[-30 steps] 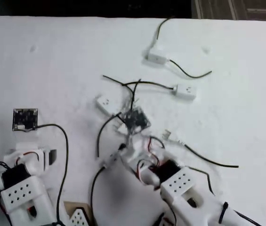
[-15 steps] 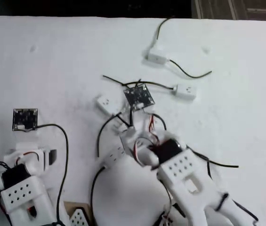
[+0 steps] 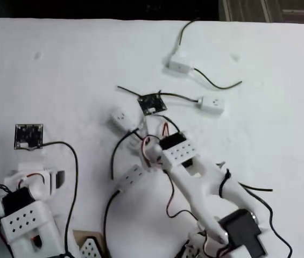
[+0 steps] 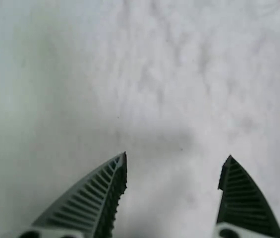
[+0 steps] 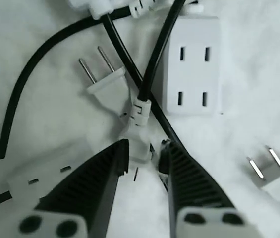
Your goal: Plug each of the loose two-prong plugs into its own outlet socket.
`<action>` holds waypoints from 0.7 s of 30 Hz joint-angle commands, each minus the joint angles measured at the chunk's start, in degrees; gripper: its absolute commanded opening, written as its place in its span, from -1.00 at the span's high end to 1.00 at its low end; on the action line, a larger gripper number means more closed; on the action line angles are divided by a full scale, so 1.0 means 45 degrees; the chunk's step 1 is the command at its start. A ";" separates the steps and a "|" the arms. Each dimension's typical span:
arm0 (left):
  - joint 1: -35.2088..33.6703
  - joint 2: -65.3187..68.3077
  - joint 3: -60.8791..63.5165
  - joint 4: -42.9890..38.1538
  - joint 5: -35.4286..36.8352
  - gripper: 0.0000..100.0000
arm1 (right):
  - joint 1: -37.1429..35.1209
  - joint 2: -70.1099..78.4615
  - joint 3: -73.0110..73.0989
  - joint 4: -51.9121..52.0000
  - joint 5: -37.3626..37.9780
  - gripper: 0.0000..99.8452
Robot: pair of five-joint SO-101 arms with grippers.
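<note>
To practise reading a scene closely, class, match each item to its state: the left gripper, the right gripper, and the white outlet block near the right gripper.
Things:
1. left gripper
2. right gripper
3. outlet block

States:
A. both sockets empty
B. open over the bare table
C. shut on a two-prong plug

Pairs: 1-B, 2-C, 3-A.

Bright, even light; white table (image 3: 60,64) nearly washed out. Dark band beyond its far edge. Soft, faint shadow ahead of left gripper (image 4: 176,156).
</note>
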 commanded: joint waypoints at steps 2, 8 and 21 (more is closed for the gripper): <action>-0.0088 -0.0225 -0.0039 -0.0176 -0.0098 0.40 | 0.0088 0.0205 -0.0488 0.0088 -0.0059 0.80; -0.0088 -0.0225 -0.0039 -0.0176 -0.0098 0.40 | -0.0010 0.0225 -0.0488 0.0010 -0.0059 0.80; -0.0088 -0.0225 -0.0039 -0.0176 -0.0098 0.40 | -0.0752 0.0244 -0.1074 0.0068 -0.0078 0.80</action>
